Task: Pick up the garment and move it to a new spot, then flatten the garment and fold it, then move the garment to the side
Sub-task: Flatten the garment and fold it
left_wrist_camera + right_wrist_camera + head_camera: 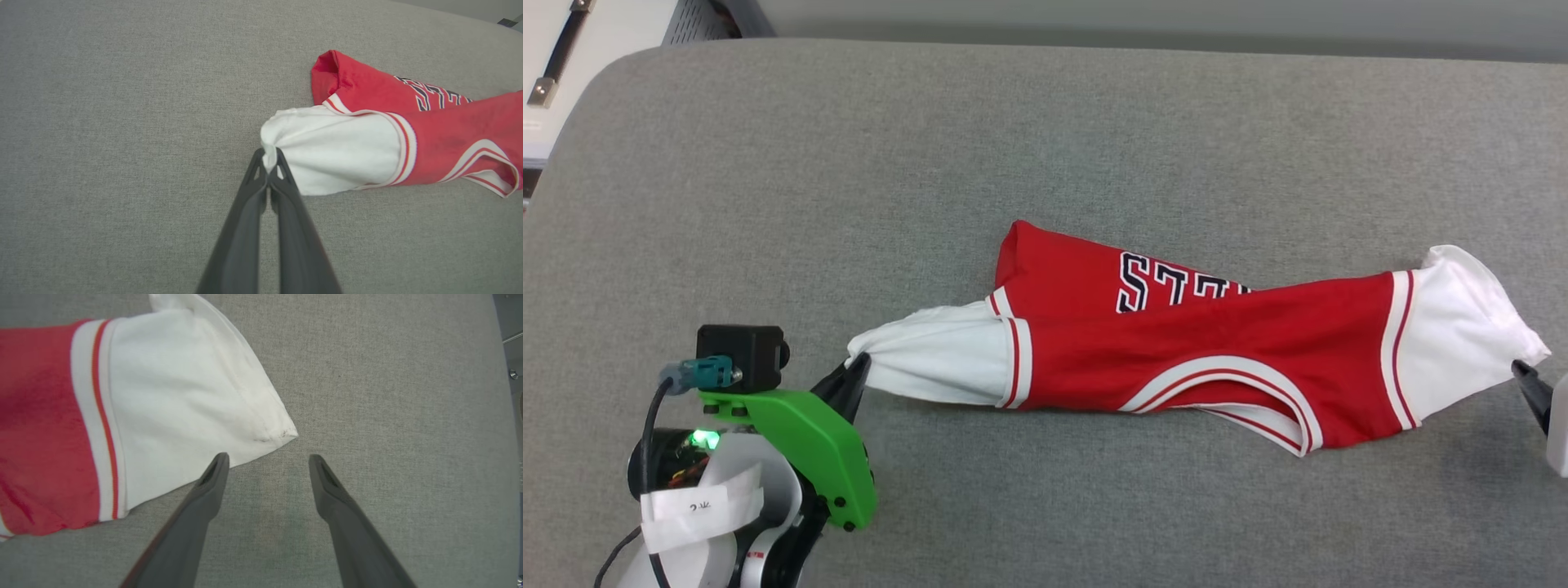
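Left gripper (269, 162) is clamped on just a white sleeve tip (270, 141), right gripper (267, 459) spread empty, so the garment (1201, 359) could be dragged lopsided or dropped.

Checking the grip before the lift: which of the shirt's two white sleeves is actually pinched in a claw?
The left sleeve: the shut left claw pinches its tip. The right sleeve lies ungripped at the open right claw.
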{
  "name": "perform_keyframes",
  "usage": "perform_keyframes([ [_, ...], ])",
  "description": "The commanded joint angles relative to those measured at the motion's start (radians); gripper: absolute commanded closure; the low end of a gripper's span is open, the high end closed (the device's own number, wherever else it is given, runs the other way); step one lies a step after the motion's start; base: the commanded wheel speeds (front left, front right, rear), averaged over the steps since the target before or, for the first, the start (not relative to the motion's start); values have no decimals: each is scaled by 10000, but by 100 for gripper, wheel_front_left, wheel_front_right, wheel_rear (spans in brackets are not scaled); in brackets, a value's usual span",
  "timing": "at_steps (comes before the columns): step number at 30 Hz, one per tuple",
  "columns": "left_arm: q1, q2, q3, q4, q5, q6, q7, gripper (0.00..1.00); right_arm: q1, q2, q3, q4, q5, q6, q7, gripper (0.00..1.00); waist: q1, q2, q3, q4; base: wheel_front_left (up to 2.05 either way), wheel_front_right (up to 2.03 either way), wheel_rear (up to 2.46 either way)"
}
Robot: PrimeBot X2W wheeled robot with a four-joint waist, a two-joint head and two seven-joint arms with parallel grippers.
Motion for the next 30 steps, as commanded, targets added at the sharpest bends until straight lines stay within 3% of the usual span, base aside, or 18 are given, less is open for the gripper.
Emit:
perform_keyframes([
  [1,13,52,10,-135,-73,61,30,100,-361,-114,-11,175,-21,-13,157,0,0,0,328,237,0,0,0],
  [8,-306,-49,-165,-370,-31,24,37,100,-1084,-585,287,1148,-276,-13,615,0,0,0,827,535,0,0,0],
  [16,-551,-196,-377,-231,-24,-53,-33,100,-1181,-599,948,1953,218,-13,906,0,0,0,1094,694,0,0,0],
  [17,-593,-196,-361,-136,-59,-73,-71,100,-959,-631,1306,2143,509,-13,1263,73,0,0,1104,697,0,0,0],
  [18,-600,-190,-347,-110,-69,-74,-82,100,-910,-641,1380,2156,589,-13,1325,100,0,0,1096,689,0,0,0],
  [30,-516,20,-182,241,-188,-141,-169,100,-762,-964,1147,1739,1042,-13,398,100,0,0,15,206,0,0,0],
])
